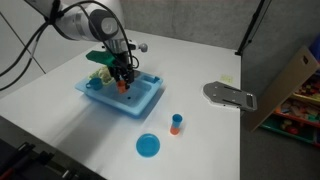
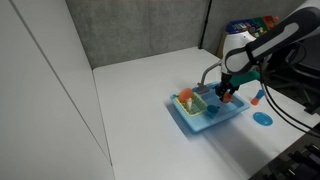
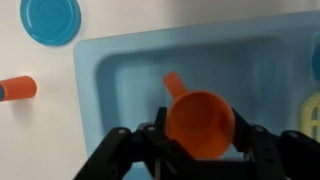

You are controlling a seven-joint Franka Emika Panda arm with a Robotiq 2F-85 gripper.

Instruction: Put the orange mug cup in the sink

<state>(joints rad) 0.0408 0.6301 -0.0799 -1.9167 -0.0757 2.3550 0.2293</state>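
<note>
The orange mug cup is all orange-red with a handle and sits between my gripper's two black fingers, which are shut on its sides. It hangs just above the basin of the light blue sink. In both exterior views the gripper is over the sink, with the mug a small orange spot at the fingertips. The grey faucet stands at the sink's edge.
A round blue plate and a small orange cup with a blue upper part lie on the white table beside the sink. An orange dish and a pale item sit in the rack section. A grey tool lies near the table edge.
</note>
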